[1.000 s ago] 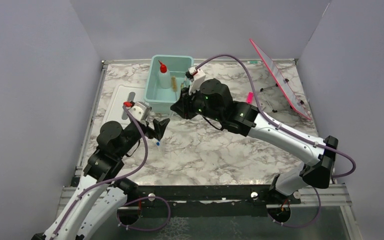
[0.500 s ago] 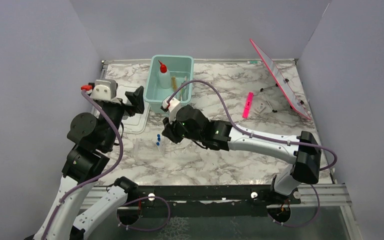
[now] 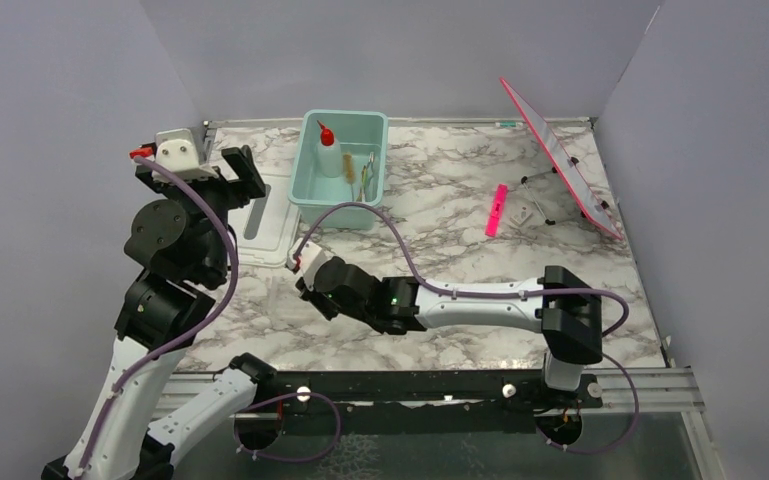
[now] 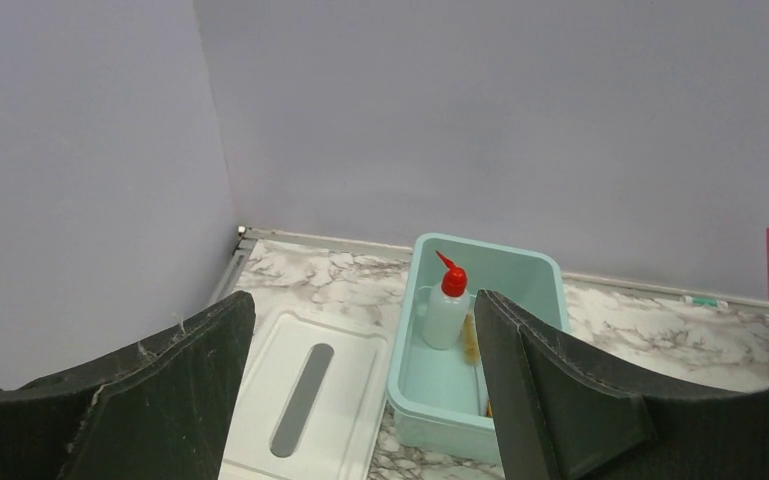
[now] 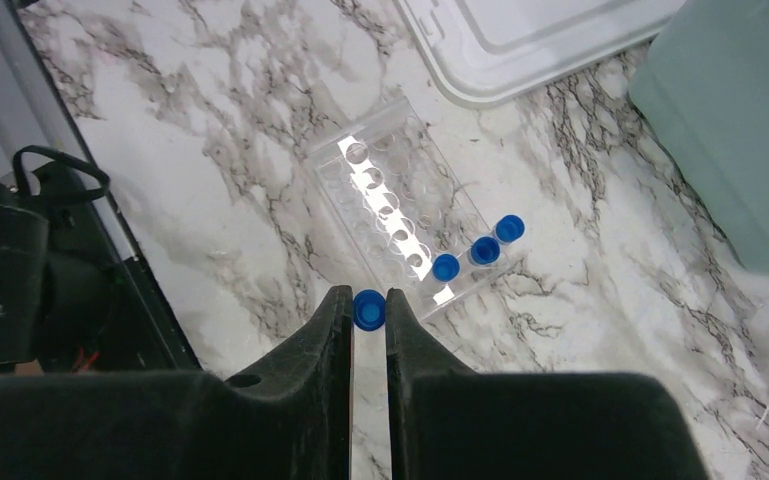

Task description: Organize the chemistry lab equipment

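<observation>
One tiny blue-capped vial (image 5: 368, 310) was pinched in the right gripper (image 5: 368, 298), jaws nearly closed on it. Its cap faced the wrist camera, so its long axis ran straight down toward the marble table (image 5: 210, 120). Just beyond it, three more vials (image 5: 484, 250) stood in a row along one end of a clear rack (image 5: 380, 200). Only that wrist view caught them, because from above the arm covered the spot. Over on the other side, the left gripper (image 4: 362, 300) was raised, jaws spread wide and empty. It looked over the teal tub (image 4: 550, 275), where the squeeze bottle (image 4: 444, 318) stood upright, red nozzle up.
</observation>
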You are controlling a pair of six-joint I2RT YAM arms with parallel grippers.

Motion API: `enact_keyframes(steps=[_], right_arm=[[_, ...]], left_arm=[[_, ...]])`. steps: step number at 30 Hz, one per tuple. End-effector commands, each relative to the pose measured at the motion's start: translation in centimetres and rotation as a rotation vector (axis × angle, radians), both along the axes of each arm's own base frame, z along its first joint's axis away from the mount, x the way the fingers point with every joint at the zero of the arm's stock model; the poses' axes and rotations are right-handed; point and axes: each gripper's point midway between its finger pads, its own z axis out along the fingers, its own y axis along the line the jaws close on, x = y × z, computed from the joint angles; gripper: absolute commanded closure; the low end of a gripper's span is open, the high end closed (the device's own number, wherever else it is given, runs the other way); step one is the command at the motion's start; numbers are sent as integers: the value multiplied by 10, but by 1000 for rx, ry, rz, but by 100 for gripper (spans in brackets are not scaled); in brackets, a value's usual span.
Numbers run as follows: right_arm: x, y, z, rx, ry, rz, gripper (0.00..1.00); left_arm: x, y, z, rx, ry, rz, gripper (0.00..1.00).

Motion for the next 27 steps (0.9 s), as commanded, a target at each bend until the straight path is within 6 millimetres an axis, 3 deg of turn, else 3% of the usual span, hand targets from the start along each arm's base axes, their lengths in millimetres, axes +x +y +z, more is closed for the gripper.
enact_keyframes(steps=[1,13,27], right_arm=[[14,6,-2,22,-54,-56,90],[20,10,-36,0,-64,-75,89],[24,4,-61,-21,-81,-101,89]], left_arm=[[-5,12,2,-7,0,55,16],[4,6,-11,21,39,48,16],[9,5,-17,38,58,55,16]])
